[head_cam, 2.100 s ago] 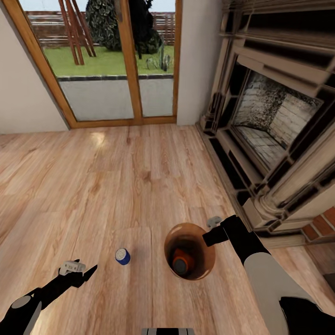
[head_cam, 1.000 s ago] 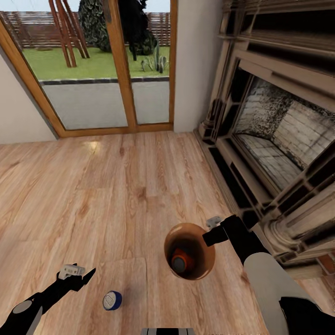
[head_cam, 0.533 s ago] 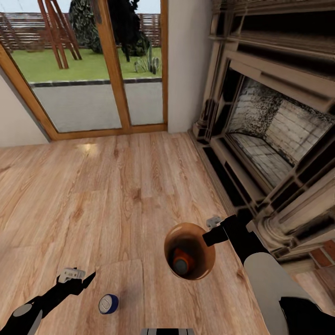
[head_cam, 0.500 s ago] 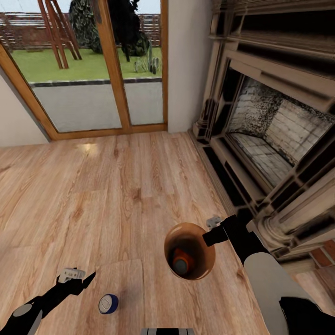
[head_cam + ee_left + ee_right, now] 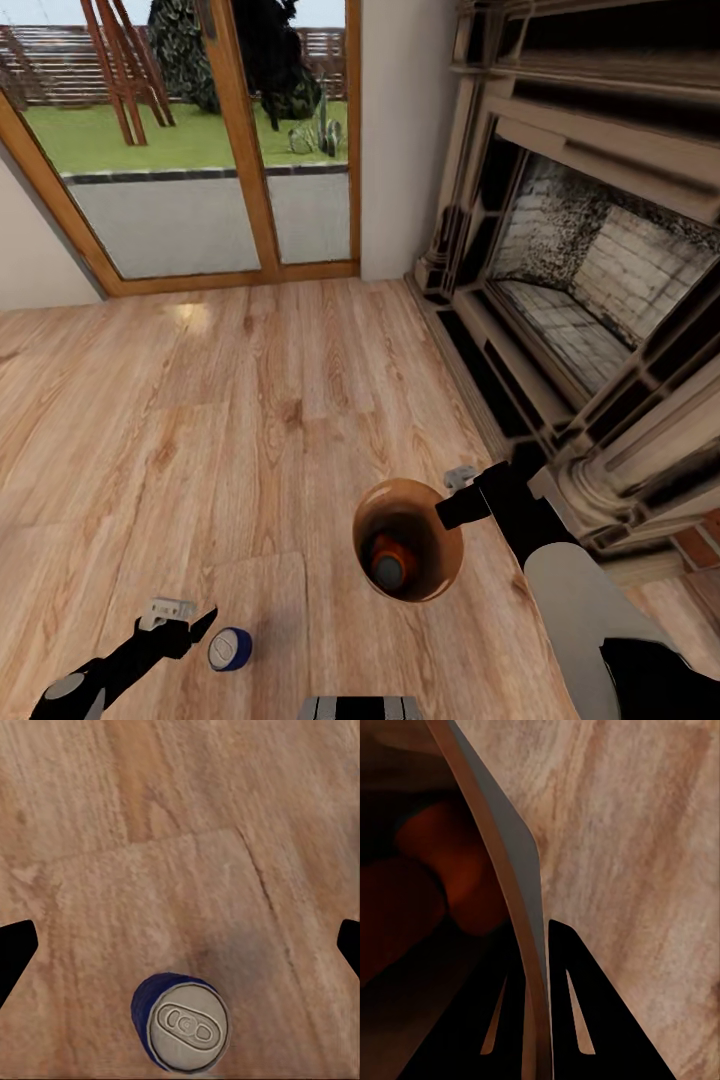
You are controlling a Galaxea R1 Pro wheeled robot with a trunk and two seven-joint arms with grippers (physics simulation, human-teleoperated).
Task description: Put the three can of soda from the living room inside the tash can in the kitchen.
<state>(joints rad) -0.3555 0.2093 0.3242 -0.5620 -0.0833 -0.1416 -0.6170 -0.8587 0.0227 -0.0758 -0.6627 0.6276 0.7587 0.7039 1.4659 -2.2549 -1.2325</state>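
Note:
A blue can of soda [image 5: 229, 649] with a silver top stands upright on the light wood floor, just right of my left gripper [image 5: 190, 628]. The left wrist view looks down on the blue can [image 5: 182, 1021], with my left gripper [image 5: 180, 945] open wide above it. My right gripper [image 5: 447, 510] is shut on the rim of the tash can [image 5: 435, 560], held off the floor. An orange can [image 5: 387, 564] lies inside it. In the right wrist view the fingers [image 5: 566, 1005] pinch the bin's grey wall [image 5: 521, 892], and orange shapes [image 5: 457, 870] show inside.
A carved fireplace [image 5: 590, 270] with a raised hearth runs along the right. Wood-framed glass doors [image 5: 210, 150] stand at the far wall. Open wood floor [image 5: 200, 400] spreads ahead and to the left.
The camera moved forward and turned; the blue can now sits lower in view. My left gripper has dropped and closed in beside the can. The right arm and bin kept their pose.

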